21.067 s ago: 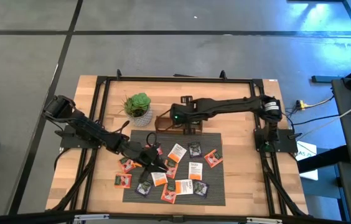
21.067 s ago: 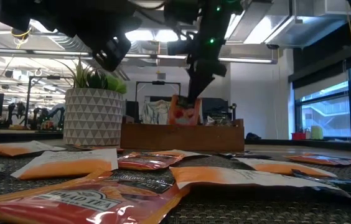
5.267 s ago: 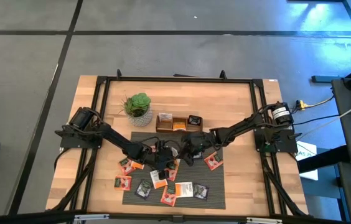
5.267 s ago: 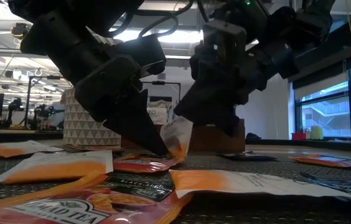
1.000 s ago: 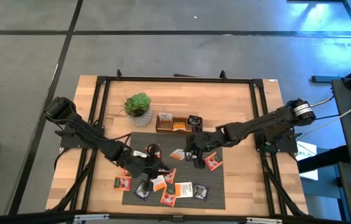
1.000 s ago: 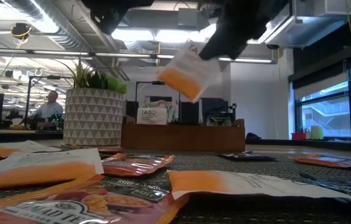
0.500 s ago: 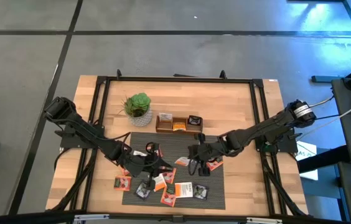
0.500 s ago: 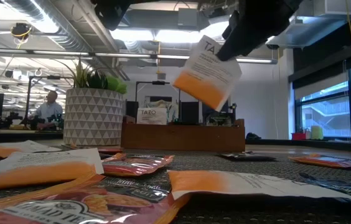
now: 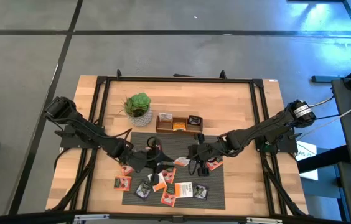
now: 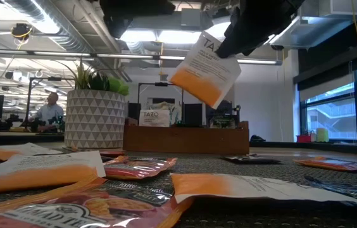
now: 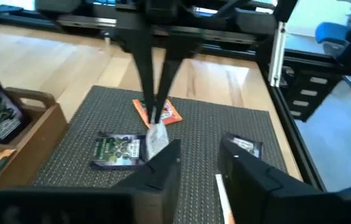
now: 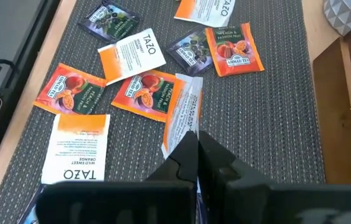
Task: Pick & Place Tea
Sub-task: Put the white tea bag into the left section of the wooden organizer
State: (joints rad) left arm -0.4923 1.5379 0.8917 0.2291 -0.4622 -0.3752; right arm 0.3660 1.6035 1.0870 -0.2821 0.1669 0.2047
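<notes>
Overhead first, you see both arms reaching in over the dark mat (image 9: 216, 186) on the wooden worktop (image 9: 238, 99): the left gripper (image 9: 157, 160) and the right gripper (image 9: 194, 163) face each other near the mat's middle, with a white-and-orange sachet (image 9: 181, 161) between them. Most of the tea sachets (image 9: 163, 186) lie scattered on the mat's near half, and the wooden tray (image 9: 178, 122) sits just beyond the mat beside the potted plant (image 9: 138, 107). From worktop level you find that sachet (image 10: 205, 68) hanging tilted in the air, pinched at its upper corner by the right gripper (image 10: 242, 38), well above the sachets (image 10: 58, 170) lying flat. Through the left wrist camera, your left gripper (image 11: 200, 158) has its fingers spread with nothing between them, and ahead the right arm's fingers are pressed together on the sachet (image 11: 157, 138). Through the right wrist camera, the fingers (image 12: 191, 155) pinch the sachet's (image 12: 182, 118) edge above the mat.
</notes>
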